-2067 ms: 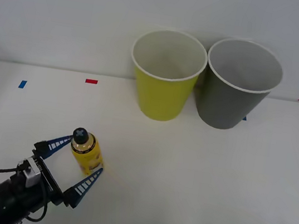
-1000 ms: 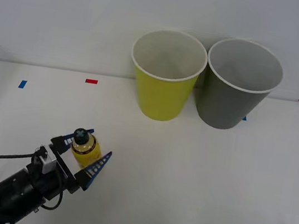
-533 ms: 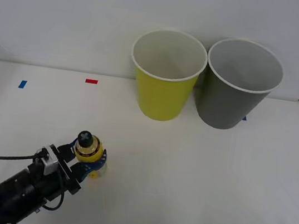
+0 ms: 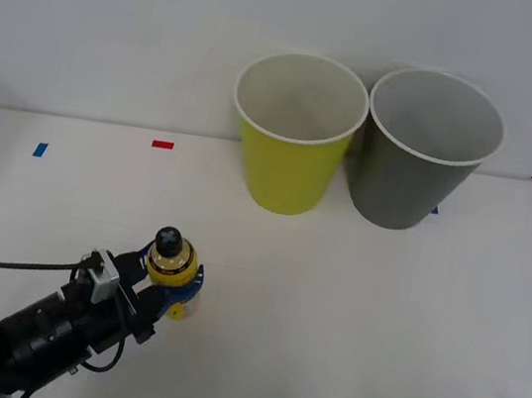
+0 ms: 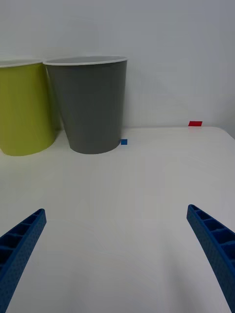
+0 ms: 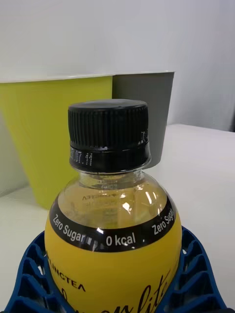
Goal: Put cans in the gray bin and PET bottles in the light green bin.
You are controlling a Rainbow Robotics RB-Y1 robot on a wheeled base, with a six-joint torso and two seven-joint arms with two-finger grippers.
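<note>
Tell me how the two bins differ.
The light green bin is yellow-green outside and white inside; the gray bin is dark gray outside and pale gray inside. The green one stands to the robot's left of the gray one. Both are round, tapered, white-rimmed, upright and look the same size.

Yellow-labelled, black-capped PET bottle (image 6: 111, 205), ribbed blue fingers (image 6: 29, 279), yellow-green bin (image 4: 295, 133), gray bin (image 4: 427, 150).

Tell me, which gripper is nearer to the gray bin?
The left. The right gripper waits open at the table's near right edge, facing the gray bin. The left gripper, shut on the bottle, is at the near left, short of the green bin.
</note>
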